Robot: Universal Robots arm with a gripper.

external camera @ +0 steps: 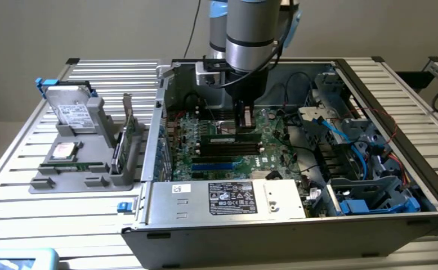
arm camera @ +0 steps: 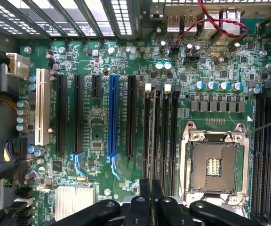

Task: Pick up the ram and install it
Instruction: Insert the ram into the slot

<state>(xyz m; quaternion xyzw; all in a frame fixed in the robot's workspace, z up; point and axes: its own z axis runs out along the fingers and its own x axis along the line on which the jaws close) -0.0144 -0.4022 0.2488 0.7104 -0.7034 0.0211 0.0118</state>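
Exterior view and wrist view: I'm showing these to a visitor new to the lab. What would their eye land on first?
First, the arm reaching down into the open computer case, its gripper shut on the ram, a green stick standing at the memory slots. In the wrist view, the empty CPU socket and one bright blue slot stand out. On the exterior view's left, a grey tray holds other parts.

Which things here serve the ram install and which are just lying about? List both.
For the job:
- the ram
- gripper, closed on the ram
- memory slots

Lying about:
- hard drive
- CPU chip
- expansion card
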